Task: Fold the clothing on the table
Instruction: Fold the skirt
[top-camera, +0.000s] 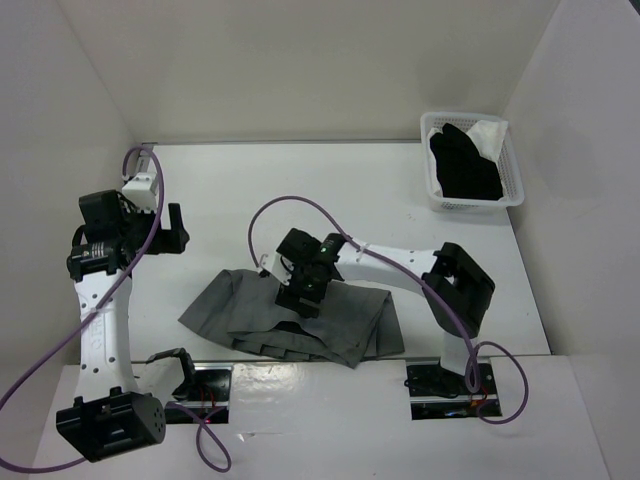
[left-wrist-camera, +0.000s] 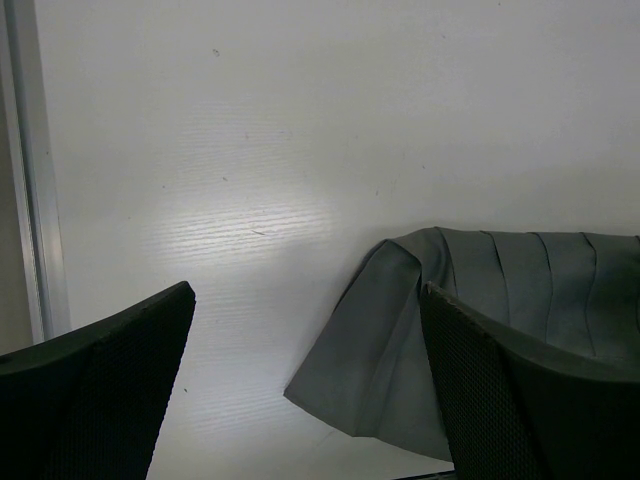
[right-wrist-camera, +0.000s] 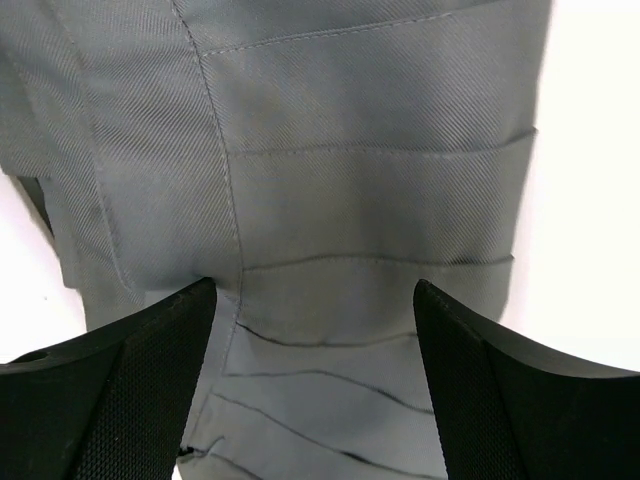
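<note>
Over the pleated skirt, with right hand open: lower squarely, pinch one fold. Hold open left hand clear.

Open table behind the clothing; basket occupies far-right corner.

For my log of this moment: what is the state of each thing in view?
Skirt: lies on the table, rumpled, partly folded over itself.
Left gripper: open, empty, above bare table beside the skirt.
Right gripper: open, over the skirt.
Basket: upright, holds a black garment and a white cloth.
</note>
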